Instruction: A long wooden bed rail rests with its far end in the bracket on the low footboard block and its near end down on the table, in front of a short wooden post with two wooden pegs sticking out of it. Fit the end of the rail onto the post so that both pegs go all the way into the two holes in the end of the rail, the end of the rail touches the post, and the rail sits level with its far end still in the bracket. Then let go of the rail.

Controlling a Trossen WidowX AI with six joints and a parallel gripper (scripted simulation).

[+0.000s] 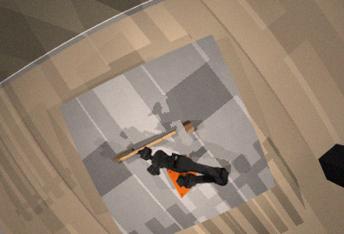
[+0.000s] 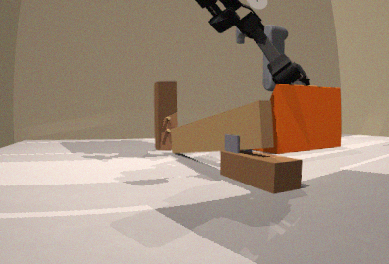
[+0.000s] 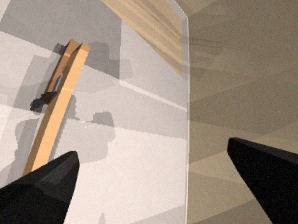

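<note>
The pale wooden rail slopes down to the table in front of the brown post. In the exterior view both pegs show beside the rail's near end, with a gap at the post. The rail's other end is raised over the low footboard block; a grey bracket plate shows beside it. How it sits in the bracket is hidden. My gripper is open and empty, high above the table, beside the rail in the top view.
An orange block stands under the arm's base, beside the rail. A black object is at the right edge of the top view. The grey patterned table top carries shadows.
</note>
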